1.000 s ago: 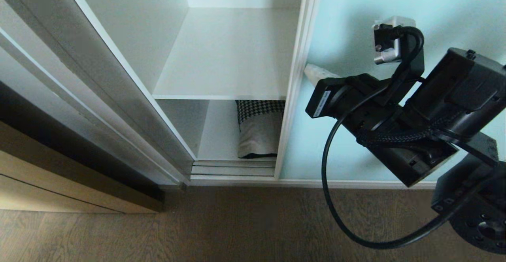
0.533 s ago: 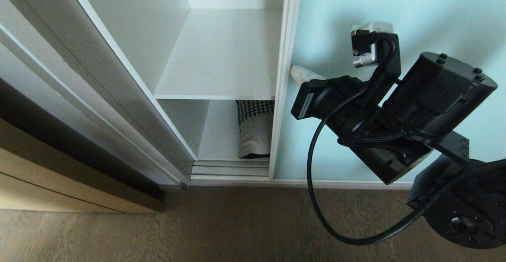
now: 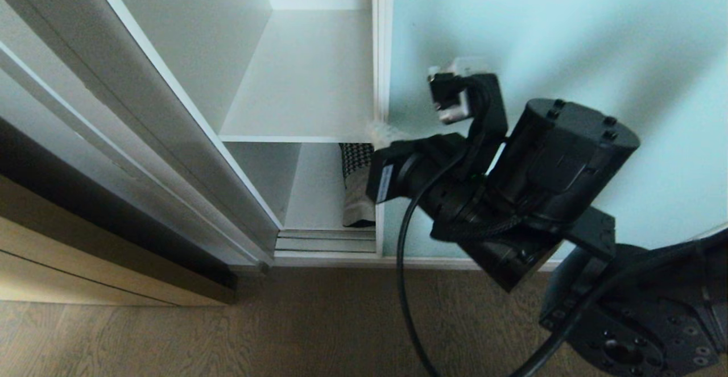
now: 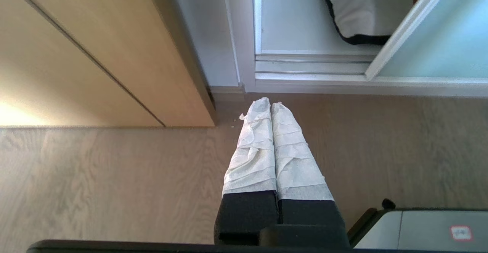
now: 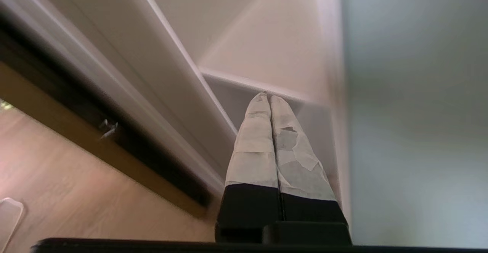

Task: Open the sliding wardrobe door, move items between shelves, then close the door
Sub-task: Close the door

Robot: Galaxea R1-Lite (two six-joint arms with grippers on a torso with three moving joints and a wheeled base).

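Note:
The sliding wardrobe door [image 3: 557, 36], pale aqua glass in a slim frame, covers the right of the wardrobe and leaves a narrow opening. My right gripper [image 3: 382, 133] is shut, its white-wrapped tips against the door's left frame edge; in the right wrist view it [image 5: 267, 97] points at the shelf front beside the door [image 5: 411, 111]. A white shelf [image 3: 301, 81] is bare. On the board below, the houndstooth and cream cushion [image 3: 357, 183] shows as a thin strip, partly hidden by the door and my arm. My left gripper [image 4: 270, 102] hangs shut over the floor, empty.
A tan wooden door [image 3: 85, 263] stands open at the left, beside the wardrobe's white side panel [image 3: 142, 110]. Silver floor tracks [image 3: 330, 241] run along the wardrobe's base. Brown wood floor [image 3: 227, 331] lies in front. A grey part of my base [image 4: 431, 226] sits low beside the left gripper.
The sliding door has slid left with my right arm against it, narrowing the opening. More of the cushion and shelf are now covered.

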